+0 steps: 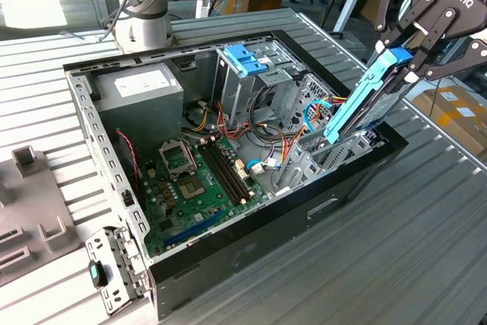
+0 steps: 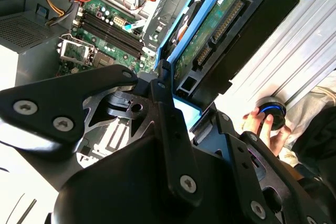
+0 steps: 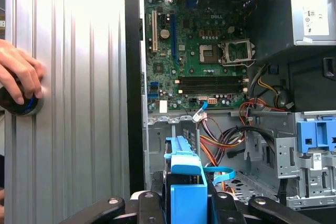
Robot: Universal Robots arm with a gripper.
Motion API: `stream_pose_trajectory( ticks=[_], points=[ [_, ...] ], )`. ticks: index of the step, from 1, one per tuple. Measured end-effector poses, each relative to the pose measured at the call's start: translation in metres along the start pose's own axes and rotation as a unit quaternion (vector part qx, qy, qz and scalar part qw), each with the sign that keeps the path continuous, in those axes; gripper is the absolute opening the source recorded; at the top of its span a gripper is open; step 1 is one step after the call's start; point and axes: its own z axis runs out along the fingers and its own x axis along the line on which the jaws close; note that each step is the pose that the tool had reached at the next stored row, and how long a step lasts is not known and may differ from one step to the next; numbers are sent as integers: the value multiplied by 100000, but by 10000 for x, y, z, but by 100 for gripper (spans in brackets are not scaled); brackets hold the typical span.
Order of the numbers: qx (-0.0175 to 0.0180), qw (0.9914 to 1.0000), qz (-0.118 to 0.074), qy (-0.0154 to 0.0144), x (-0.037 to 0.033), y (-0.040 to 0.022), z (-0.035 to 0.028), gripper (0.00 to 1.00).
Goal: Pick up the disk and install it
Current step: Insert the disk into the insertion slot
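The disk (image 1: 364,104) stands steeply tilted at the corner of the open computer case (image 1: 251,249) on the exterior view's right. Its lower end is down inside the case wall among grey metal brackets, and its upper end rises above the case rim. Blue plastic rails run along its edges, and in the second wrist view its underside shows a green circuit board and a row of connector pins. The claw (image 1: 405,65) is closed on the disk's upper end, with a black finger pressed against each side of it. On the case floor, toward its middle, lies the green motherboard (image 1: 198,180). A metal drive cage (image 1: 251,93) topped by a blue handle (image 1: 245,58) stands by the case's far wall. The grey power-supply box (image 1: 141,89) fills the case's far corner on the exterior view's left. Red, orange and blue cables (image 1: 285,138) tangle inside the case between the cage and the disk. The case lies on a ribbed metal table (image 1: 396,264), and the arm's base (image 1: 144,13) stands on that table just beyond the case's far wall. Outside the case, in both wrist views, a person's hand (image 3: 18,72) rests on a round black knob (image 3: 23,106) with a blue ring.
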Motion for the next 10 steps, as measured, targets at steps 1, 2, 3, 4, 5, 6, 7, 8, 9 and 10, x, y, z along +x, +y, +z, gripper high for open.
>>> stream_pose_trajectory(
  ticks=[1,2,3,4,5,6,7,8,9,10],
  points=[
    [1,100000,1,1,0,1,1,37],
    [0,100000,-1,-2,0,2,4,37],
    [0,100000,0,0,-1,3,5,37],
    [0,100000,-1,-2,-1,4,8,37],
    [-2,100000,-2,4,-2,5,9,37],
    [0,100000,1,2,-2,5,10,37],
    [0,100000,1,-1,-3,6,12,37],
    [1,100000,-1,-1,-3,7,13,37],
    [0,100000,0,0,-4,7,14,37],
    [0,100000,2,-1,-4,8,16,37]
  ],
)
